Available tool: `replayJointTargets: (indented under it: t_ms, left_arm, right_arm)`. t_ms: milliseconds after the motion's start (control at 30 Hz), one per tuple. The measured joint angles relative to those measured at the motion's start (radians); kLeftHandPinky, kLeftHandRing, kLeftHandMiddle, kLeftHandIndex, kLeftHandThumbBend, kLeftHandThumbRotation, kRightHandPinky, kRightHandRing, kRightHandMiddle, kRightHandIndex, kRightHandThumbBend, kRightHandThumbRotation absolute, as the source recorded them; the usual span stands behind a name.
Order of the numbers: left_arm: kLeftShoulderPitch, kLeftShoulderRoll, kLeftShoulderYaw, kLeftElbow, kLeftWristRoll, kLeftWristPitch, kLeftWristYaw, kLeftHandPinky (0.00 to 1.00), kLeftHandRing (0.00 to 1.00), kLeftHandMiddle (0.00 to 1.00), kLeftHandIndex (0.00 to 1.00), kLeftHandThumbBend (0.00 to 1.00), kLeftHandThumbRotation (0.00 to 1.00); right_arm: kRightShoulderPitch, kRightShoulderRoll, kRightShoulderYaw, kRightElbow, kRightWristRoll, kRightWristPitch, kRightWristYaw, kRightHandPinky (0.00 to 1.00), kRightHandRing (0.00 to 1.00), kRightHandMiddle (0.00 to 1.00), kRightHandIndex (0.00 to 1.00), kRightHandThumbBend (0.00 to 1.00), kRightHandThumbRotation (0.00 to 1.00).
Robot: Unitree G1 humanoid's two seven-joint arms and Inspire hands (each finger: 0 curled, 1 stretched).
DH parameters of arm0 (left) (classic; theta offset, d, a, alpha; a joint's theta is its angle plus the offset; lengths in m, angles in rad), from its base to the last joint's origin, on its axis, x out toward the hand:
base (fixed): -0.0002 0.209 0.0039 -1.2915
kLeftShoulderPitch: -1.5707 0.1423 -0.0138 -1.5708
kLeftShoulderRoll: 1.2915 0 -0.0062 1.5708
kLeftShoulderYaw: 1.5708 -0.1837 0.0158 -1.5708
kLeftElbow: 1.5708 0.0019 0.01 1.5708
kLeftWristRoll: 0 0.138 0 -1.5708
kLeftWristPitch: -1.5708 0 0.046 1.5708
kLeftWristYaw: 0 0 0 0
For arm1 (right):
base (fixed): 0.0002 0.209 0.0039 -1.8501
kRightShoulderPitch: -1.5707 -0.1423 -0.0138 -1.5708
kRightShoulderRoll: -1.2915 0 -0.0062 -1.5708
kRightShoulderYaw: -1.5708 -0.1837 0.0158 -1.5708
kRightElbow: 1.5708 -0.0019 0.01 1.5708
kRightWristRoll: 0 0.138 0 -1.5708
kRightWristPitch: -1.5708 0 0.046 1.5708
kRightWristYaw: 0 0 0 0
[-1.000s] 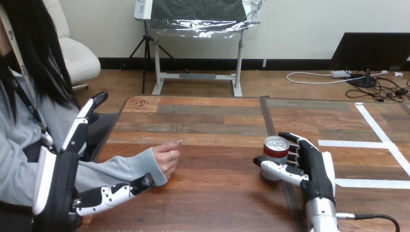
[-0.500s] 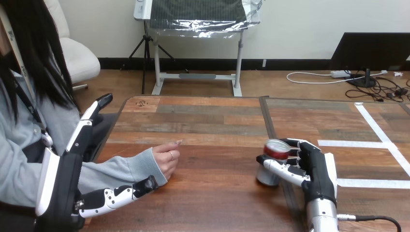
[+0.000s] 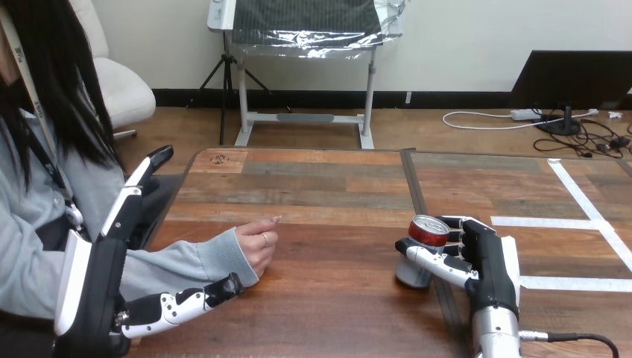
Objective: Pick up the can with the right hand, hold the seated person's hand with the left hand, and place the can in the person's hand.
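Can (image 3: 426, 233) tilted, top up, R hand (image 3: 492, 262).

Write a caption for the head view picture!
Right hand grips the can; left hand open beside the person's hand.

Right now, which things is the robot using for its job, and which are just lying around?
For the job: the can, gripped by the right hand; the person's hand, resting on the table; the left hand, open close by it.
Just lying around: the white tape strips on the table.
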Motion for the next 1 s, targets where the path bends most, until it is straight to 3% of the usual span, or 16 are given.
replayJointTargets:
  t_ms: [1000]
  left_arm:
    - [0.005, -0.005, -0.003, 0.005, -0.012, -0.011, 0.002, 0.88, 0.93, 0.92, 0.91, 1.0, 0.46]
  right_arm:
    - [0.0, 0.0, 0.018, 0.0, -0.019, -0.004, -0.034, 0.39, 0.45, 0.51, 0.53, 0.8, 0.0]
